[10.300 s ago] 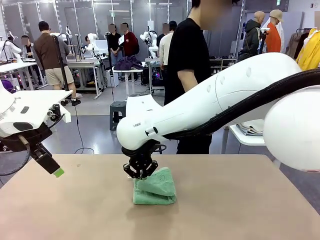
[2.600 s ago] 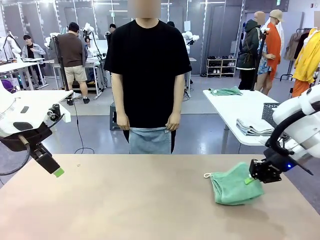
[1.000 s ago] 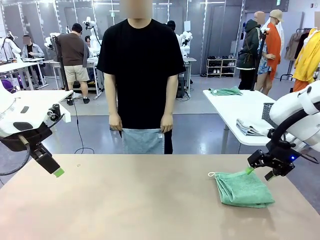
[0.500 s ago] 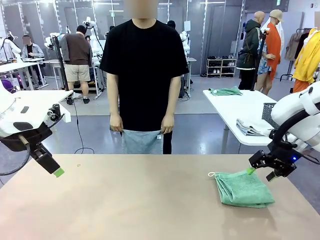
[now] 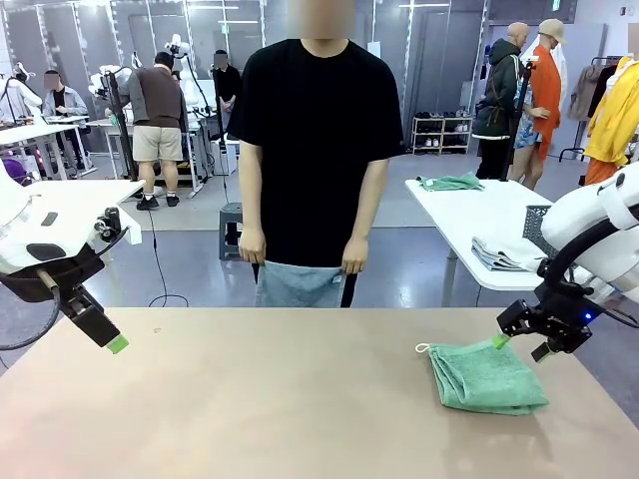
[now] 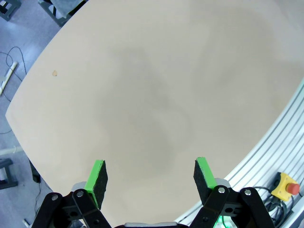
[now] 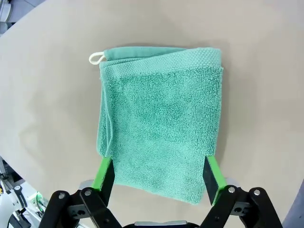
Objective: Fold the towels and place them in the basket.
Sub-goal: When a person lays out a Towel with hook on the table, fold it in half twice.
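R fingers [image 7: 105, 174] spread over towel [image 7: 161, 128], prob. clear

1. You'll find the mint green towel [image 5: 487, 377] folded flat into a rough square near the table's [image 5: 250, 399] right edge, its white loop [image 7: 95, 58] poking from one corner.
2. Your pale blue-grey towel [image 5: 298, 284] hangs just beyond the far edge, held by its top corners.
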`<state>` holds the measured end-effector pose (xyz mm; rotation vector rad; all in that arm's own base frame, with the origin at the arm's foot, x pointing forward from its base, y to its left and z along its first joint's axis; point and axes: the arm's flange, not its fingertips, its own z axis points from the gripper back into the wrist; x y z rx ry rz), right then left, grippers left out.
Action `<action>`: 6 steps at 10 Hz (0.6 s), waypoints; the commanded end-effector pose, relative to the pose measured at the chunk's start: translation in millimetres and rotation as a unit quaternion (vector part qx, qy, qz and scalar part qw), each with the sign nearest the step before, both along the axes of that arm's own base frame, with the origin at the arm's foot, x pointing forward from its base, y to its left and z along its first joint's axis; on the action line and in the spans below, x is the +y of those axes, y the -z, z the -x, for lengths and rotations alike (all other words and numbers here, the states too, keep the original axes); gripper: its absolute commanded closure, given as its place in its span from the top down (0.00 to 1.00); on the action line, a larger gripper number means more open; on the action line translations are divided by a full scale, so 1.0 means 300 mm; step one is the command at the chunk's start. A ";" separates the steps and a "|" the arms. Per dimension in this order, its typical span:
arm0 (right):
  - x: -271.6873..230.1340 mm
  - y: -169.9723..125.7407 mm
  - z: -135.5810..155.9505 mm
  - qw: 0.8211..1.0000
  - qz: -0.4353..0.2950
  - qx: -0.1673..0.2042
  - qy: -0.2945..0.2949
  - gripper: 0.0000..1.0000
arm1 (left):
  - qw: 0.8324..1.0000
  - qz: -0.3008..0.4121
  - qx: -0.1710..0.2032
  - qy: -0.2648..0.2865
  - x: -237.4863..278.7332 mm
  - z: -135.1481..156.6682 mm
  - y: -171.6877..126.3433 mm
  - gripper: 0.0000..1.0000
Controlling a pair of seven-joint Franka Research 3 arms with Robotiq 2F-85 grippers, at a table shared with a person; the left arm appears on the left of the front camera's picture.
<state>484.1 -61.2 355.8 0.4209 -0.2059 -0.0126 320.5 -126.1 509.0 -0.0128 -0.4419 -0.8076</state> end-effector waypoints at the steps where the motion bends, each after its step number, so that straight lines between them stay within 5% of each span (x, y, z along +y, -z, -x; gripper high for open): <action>1: 0.031 -0.134 0.050 0.997 0.009 -0.068 -0.047 0.94 | 1.000 0.021 -0.006 0.010 0.031 -0.041 -0.059 0.92; 3: 0.163 -0.360 0.128 0.972 0.044 -0.165 -0.160 0.94 | 0.997 0.067 -0.029 0.017 0.108 -0.063 -0.207 0.92; 6: 0.440 -0.586 0.287 0.907 0.080 -0.261 -0.321 0.94 | 0.994 0.089 -0.050 0.032 0.213 0.017 -0.267 0.92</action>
